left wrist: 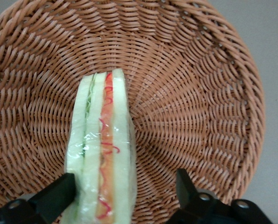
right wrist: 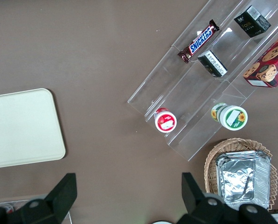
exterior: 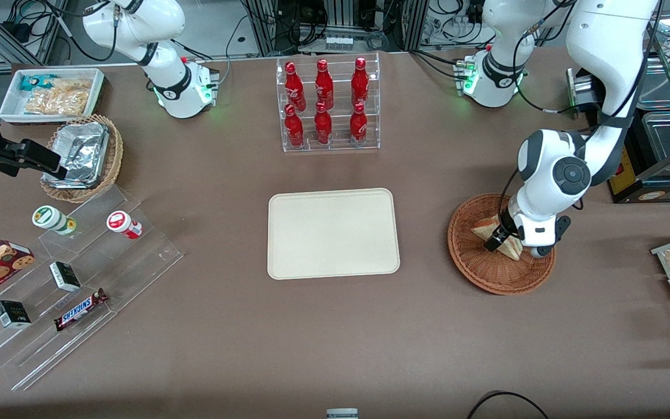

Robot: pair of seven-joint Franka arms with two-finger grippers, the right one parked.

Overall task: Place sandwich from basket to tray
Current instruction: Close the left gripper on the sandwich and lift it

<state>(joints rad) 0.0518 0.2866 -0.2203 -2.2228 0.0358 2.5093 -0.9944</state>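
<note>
Sandwich (left wrist: 101, 149) wedge, wrapped in clear film, lies in the round reddish-brown basket (exterior: 480, 273), with its cut edge of white bread, green and orange-red filling facing up toward the wrist camera. The basket sits on the brown table (exterior: 335, 349) toward the working arm's end, well apart from the cream tray (exterior: 333, 233), which lies flat near the middle of the table with nothing on it. The left arm's gripper (exterior: 501, 240) hangs low inside the basket, directly over the sandwich. Its jaws are apart and straddle the wedge: in the wrist view one black finger (left wrist: 55, 196) touches or nearly touches one bread face, while the other finger stands clear of the other face with bare wicker showing between them. The sandwich rests on the basket floor, not lifted. Farther from the front camera than the tray, a clear rack holds six red bottles (exterior: 326, 102). Toward the parked arm's end of the table stand a tan basket with a foil container (exterior: 82, 154), a white bin of snacks (exterior: 53, 93), and a clear stepped stand carrying a Snickers bar (exterior: 81, 308), small boxes and two round tubs.
</note>
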